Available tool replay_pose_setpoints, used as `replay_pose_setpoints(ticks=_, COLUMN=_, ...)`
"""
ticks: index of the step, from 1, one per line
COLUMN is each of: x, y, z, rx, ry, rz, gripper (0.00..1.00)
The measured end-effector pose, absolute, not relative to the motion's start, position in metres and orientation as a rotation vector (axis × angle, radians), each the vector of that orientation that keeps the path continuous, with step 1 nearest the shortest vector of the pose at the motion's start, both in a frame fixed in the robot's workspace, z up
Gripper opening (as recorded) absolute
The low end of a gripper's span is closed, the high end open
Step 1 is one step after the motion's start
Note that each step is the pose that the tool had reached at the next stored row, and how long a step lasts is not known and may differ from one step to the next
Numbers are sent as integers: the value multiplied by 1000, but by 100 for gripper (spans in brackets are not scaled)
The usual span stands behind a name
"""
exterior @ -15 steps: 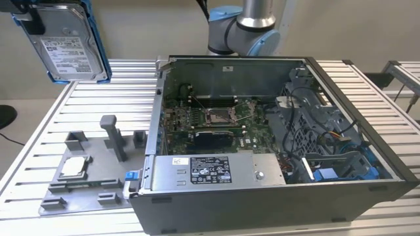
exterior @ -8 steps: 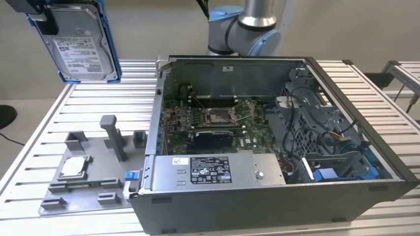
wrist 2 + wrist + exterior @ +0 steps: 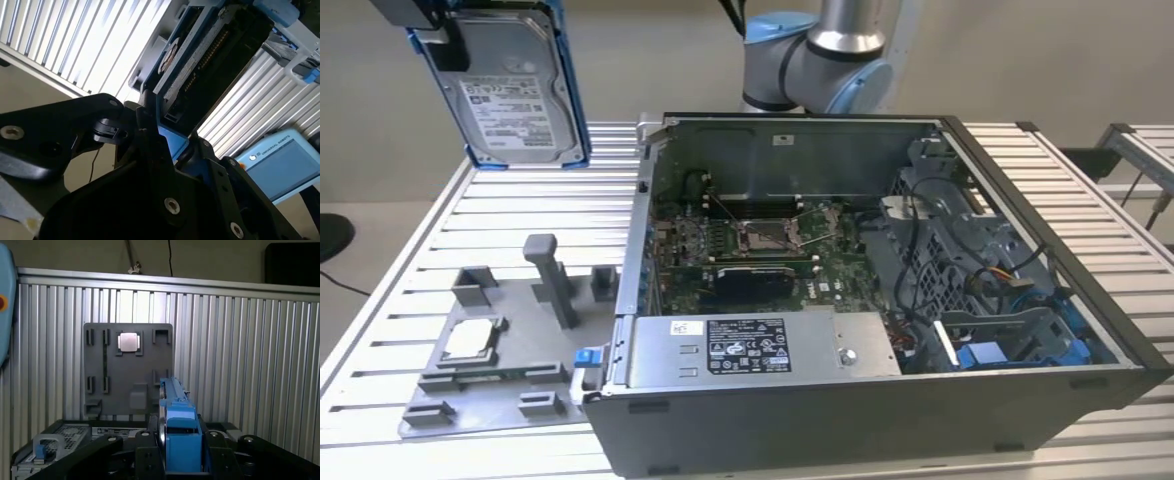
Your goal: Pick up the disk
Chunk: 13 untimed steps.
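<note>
My gripper (image 3: 447, 45) was clamped on the disk (image 3: 520, 95), holding it upright in the air. It hung above the table's (image 3: 507, 205) far corner

The disk (image 3: 180, 435) is seen edge-on, its blue carrier rail facing the camera, clamped between the black fingers (image 3: 145, 457) of the gripper (image 3: 179, 462) and held above a ribbed aluminium table (image 3: 250, 365). On the table lies a grey fixture tray (image 3: 127, 385) with several slots and pockets. A small square silver chip (image 3: 129, 342) sits in a pocket along the tray edge nearest the table's raised rim (image 3: 200, 282). Against the tray's opposite edge stands a grey computer case (image 3: 65, 435) with a blue latch (image 3: 42, 447). Beyond the rim, a thin cable (image 3: 170, 257) hangs.
</note>
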State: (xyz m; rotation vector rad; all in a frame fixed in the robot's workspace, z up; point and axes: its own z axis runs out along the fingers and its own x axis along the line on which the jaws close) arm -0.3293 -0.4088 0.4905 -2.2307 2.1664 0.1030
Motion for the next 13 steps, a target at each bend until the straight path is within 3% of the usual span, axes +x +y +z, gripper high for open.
replay_pose_setpoints(ticks=13, x=-292, y=-409, z=490, rx=-2231, ry=2167, rz=104, gripper=0)
